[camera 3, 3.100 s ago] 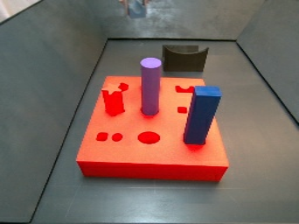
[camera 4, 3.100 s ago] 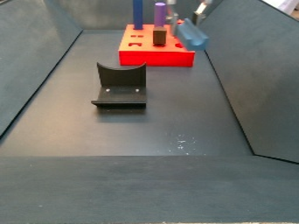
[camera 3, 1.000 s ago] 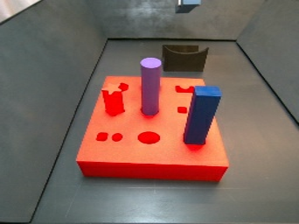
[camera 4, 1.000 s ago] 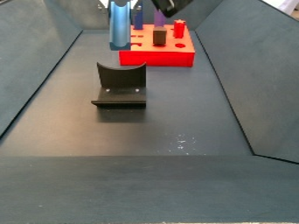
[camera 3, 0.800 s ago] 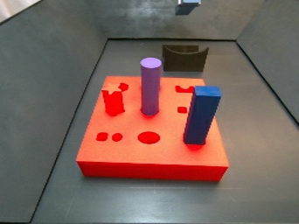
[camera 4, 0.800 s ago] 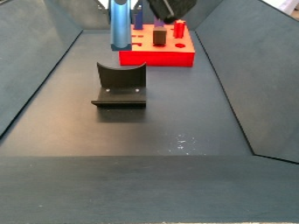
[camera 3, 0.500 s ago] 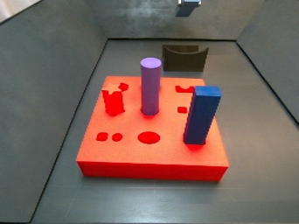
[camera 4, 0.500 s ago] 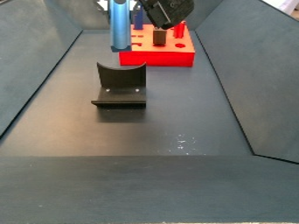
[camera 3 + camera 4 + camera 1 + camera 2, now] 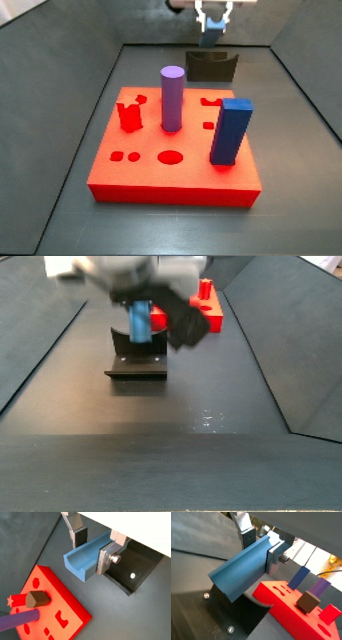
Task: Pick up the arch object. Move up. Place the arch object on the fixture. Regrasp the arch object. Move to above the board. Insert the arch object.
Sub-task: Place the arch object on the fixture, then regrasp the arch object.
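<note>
**Wrist view: arch piece clamped, fixture just below**

In both wrist views the gripper has its silver fingers closed across the arch object, a blue-grey channel-shaped block hanging out beyond the pads. The fixture lies just under and behind the gripper; the board sits off to its side, lower down. In a side view the gripper hovers directly above the fixture. The piece looks rigid, light and smooth-sided, so it could slip; holding it across the flat outer walls near mid-length seems safest.

The end effector has flat silver finger plates with dark pads, a screw head, and a white housing above.
</note>
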You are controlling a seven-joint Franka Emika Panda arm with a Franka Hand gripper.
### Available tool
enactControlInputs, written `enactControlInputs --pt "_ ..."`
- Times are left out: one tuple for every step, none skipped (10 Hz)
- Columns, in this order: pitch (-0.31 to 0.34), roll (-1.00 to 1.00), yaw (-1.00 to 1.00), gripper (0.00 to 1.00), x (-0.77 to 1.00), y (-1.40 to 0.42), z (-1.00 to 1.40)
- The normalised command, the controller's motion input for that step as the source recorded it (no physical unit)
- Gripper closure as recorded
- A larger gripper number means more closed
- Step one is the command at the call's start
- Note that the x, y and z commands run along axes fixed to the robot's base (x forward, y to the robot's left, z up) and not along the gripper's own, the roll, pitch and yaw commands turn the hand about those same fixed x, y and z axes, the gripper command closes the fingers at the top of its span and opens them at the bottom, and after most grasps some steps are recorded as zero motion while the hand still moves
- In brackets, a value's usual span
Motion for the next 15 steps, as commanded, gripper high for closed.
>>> enactControlInputs --pt "0.04 -0.34 -0.15 1.0 0.18 0.14 -1.0" --pt "0.021 -0.18 -0.14 1.0 0.19 0.13 -1.0" --pt "0.005 -0.14 -0.12 1.0 0.16 0.11 -0.84" --pt "-0.003 -0.13 -0.11 1.0 0.13 0.1 -0.71" --pt "-0.024 -0.12 -0.1 1.0 0.11 0.07 -0.46" --pt "-0.032 -0.11 -0.08 1.0 0.07 0.05 -0.28" --pt "-0.042 -0.11 -0.06 1.0 0.06 0.05 -0.21" --pt "-0.037 -0.11 -0.05 1.0 0.06 0.04 -0.21" --pt "-0.037 -0.11 -0.04 1.0 0.06 0.04 -0.21" --pt "0.0 0.0 0.0 0.0 0.0 0.0 0.0" --pt "0.038 -0.02 -0.04 0.0 0.0 0.0 1.0" --pt "0.041 -0.02 -0.04 0.0 0.0 0.0 1.0" --pt "0.046 0.0 -0.03 0.0 -0.02 0.01 1.0" --pt "0.045 0.03 -0.03 0.0 -0.03 0.0 1.0" --pt "0.042 0.05 -0.03 0.0 -0.03 0.0 1.0"
